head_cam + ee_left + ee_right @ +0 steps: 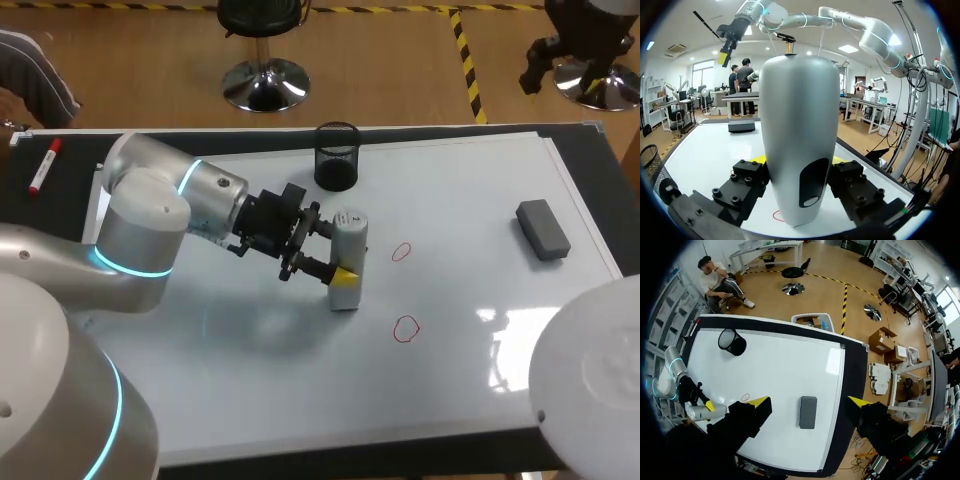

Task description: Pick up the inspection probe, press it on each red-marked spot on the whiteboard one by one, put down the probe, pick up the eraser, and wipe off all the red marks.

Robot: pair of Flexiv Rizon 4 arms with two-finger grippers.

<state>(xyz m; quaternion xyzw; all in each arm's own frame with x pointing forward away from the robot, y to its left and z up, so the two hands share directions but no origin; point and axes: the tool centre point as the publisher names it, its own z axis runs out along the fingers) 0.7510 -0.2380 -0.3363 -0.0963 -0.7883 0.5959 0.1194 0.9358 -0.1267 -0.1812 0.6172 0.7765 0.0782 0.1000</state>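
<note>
Left hand point(339, 249) pinching the probe point(350, 236) upright at the whiteboard point(250, 380), just left of 2 red marks point(405, 328). Best to hold it vertical, carry it above the farther mark point(401, 252), then press straight down without sliding. Right hand point(809, 401) spread, high above the bench.

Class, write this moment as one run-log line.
left gripper: shut on probe, upright on whiteboard | right gripper: open, high over eraser | red marks: unwiped
</note>
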